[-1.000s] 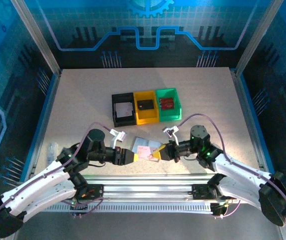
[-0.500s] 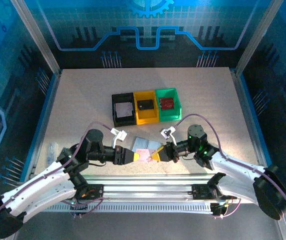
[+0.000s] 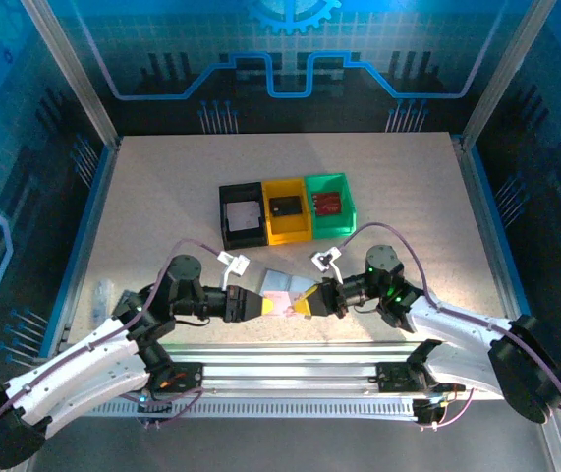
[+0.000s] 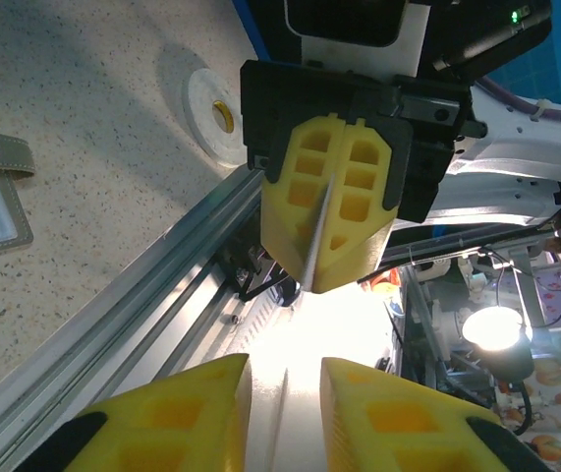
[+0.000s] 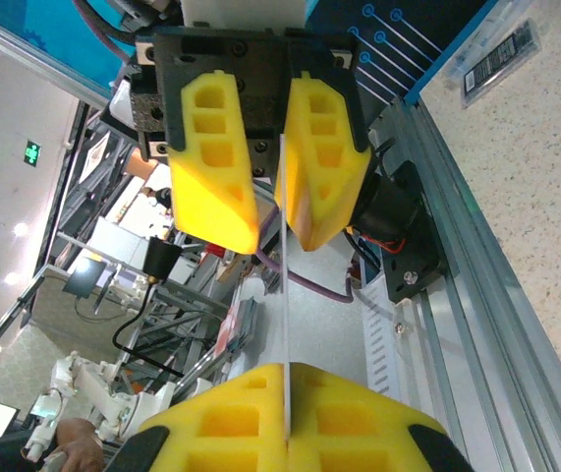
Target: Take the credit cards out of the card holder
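1. Credit cards were the job. The one in play, a thin pale pink credit card (image 3: 282, 301), was held between my two grippers at the near middle of the table, just on the near side of the flat grey fold-open card holder (image 3: 278, 280).
2. My right gripper (image 3: 298, 306) was clamped fully onto the card's right edge. My left gripper (image 3: 268, 307) had its jaws a narrow gap apart around the left edge and was not pinching it.
3. Three more cards lay further off: a pale card (image 3: 243, 216) in the black bin (image 3: 243, 242), a dark card (image 3: 283, 206) in the yellow bin (image 3: 288, 237) and a red card (image 3: 328, 203) in the green bin (image 3: 331, 229).
4. I judged the card light, stiff but springy, and slick. The best hold looked to be pads flat on both faces, well in from a corner, since a push from one side would likely bend or swivel it.
5. The top view gave me the card's face and its place beside the holder, but not the jaw gap.
6. Both wrist views showed the card edge-on, as a thin line. The right wrist view showed daylight beside one yellow foam finger (image 5: 211, 167) of the left gripper. The left wrist view showed the holder's snap tab (image 4: 0, 152).
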Controlling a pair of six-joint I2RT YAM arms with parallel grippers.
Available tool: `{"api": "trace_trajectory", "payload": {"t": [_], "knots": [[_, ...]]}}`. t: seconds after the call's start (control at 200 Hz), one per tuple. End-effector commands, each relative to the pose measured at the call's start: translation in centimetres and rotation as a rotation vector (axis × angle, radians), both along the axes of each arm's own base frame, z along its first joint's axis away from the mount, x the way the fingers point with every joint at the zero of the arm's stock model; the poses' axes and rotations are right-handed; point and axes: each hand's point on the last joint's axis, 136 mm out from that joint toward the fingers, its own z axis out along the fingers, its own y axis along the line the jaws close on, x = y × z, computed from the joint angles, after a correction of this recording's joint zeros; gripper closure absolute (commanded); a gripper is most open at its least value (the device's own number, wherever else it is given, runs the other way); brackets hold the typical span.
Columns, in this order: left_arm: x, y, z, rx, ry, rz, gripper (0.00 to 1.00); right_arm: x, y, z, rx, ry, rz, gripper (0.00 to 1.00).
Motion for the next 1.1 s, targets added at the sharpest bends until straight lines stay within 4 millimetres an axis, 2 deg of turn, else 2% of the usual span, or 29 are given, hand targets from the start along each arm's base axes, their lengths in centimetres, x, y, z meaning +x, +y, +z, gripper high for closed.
{"api": "trace_trajectory", "payload": {"t": [0.0,0.255,0.45,0.63,0.73,0.78,0.865,0.925,1.096], "knots": [[-0.6,-0.3,0.3,-0.030,-0.002,-0.035,0.77,0.1,0.6,1.6,0.043,-0.047,0.005,1.00],[-0.4,-0.3,0.6,-0.034,-0.012,-0.028,0.87,0.0,0.9,1.6,0.040,-0.040,0.019,1.00],[-0.4,-0.3,0.6,-0.036,-0.014,-0.024,1.00,0.1,0.9,1.3,0.035,-0.039,0.011,1.00],[-0.1,-0.2,0.8,-0.033,-0.029,-0.005,1.00,0.5,0.8,0.9,0.025,-0.036,-0.003,1.00],[0.2,0.1,0.8,-0.012,-0.048,0.014,1.00,1.4,0.3,0.8,0.022,-0.031,-0.038,0.85],[0.5,0.3,0.7,0.009,-0.060,0.031,1.00,1.9,0.0,0.8,0.021,-0.029,-0.058,0.74],[0.7,0.5,0.8,0.038,-0.078,0.045,1.00,2.8,-0.8,0.9,0.009,-0.026,-0.101,0.70],[1.0,0.7,1.0,0.059,-0.090,0.060,1.00,3.6,-1.5,0.8,-0.014,-0.023,-0.149,0.62],[2.0,1.2,1.3,0.098,-0.113,0.102,1.00,5.0,-3.4,0.9,-0.098,-0.058,-0.261,0.49]]}}
